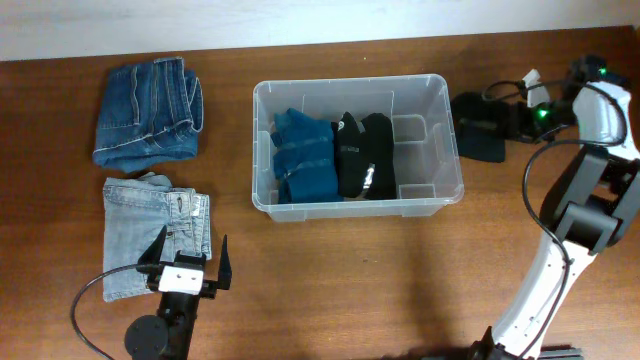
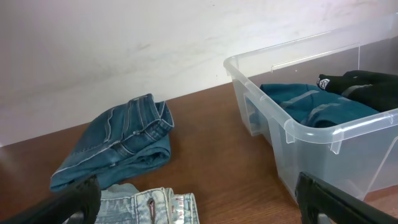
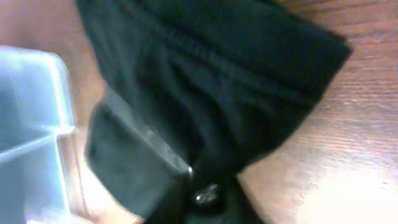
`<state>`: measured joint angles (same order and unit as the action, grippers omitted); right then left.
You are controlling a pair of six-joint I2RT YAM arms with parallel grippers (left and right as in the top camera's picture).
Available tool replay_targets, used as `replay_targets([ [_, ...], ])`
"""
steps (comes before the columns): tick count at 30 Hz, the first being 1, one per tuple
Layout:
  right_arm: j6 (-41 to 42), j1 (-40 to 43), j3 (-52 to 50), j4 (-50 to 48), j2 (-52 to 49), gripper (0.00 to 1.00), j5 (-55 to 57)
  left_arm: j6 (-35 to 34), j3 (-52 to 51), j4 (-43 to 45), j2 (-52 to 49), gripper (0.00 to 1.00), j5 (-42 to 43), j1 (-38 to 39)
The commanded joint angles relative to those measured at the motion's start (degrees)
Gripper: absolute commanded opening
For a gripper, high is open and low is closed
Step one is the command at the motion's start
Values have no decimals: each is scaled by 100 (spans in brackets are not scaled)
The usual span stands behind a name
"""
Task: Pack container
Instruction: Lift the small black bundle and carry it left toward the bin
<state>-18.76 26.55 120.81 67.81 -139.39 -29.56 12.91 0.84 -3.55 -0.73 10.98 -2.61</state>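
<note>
Container (image 1: 420, 200) sits mid-desk (image 1: 400, 280), long side running left to right, upright, no lid on it. Inside, at its left end: a folded blue garment (image 1: 305, 158), with a black garment (image 1: 362, 152) pressed against its right side; the right end of the bin shows only clear floor. Left of the container, well apart from it, folded dark jeans (image 1: 148, 112) lie at the far side of the desk, and folded pale jeans (image 1: 150, 235) lie nearer, just below them. Left pincer (image 1: 192, 245) hovers well above the near right corner of the pale jeans, fingers spread wide, nothing between them; the left wrist view shows both fingertips (image 2: 68, 202) at the bottom corners of the frame, with the dark jeans (image 2: 118, 146) and the container wall (image 2: 323, 134) ahead of them. Right pincer (image 1: 500, 120) is down on a black cloth (image 1: 472, 145) lying on the desk just beside the container's right end. Right wrist view is blurred and almost filled by that black cloth (image 3: 236, 81), with a corner of the container (image 3: 31, 124) at the left edge. The right pincer is nearly shut on the cloth.
</note>
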Motion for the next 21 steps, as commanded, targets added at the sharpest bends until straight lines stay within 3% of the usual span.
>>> replay_targets([
  [1, 197, 234, 632, 328, 39, 6, -647, 87, -33, 0, 39, 99, 66, -7],
  [16, 170, 385, 3314, 2962, 588, 4, -2708, 90, -33, 0, 39, 99, 66, -7],
  [21, 581, 166, 3438, 2953, 1169, 4, -2616, 90, -33, 0, 39, 99, 66, -7],
])
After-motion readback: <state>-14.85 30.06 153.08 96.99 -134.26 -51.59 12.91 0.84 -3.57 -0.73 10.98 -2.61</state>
